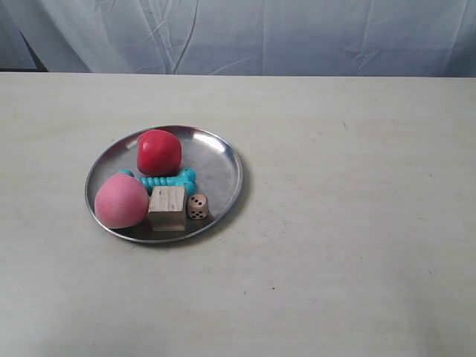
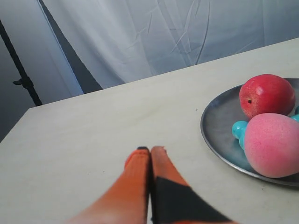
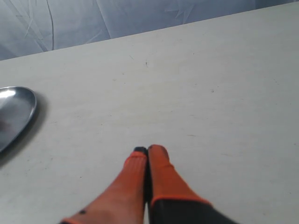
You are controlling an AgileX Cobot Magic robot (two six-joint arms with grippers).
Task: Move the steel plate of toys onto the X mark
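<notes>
Off-white table (image 1: pixel 357 223), white curtain (image 1: pixel 223 37) behind: I log a steel plate (image 1: pixel 221 158) left of centre carrying red ball (image 1: pixel 158 152), pink ball (image 1: pixel 120 201), teal bone (image 1: pixel 169 179), wooden cube (image 1: pixel 166 208), die (image 1: pixel 197 207); left claw (image 2: pixel 150 150) and right claw (image 3: pixel 147 149) pinched closed, empty.

table (image 1: pixel 357 223): off-white | backdrop (image 1: pixel 297 33): creased pale cloth | dark stand (image 2: pixel 23 81), perhaps tripod
</notes>
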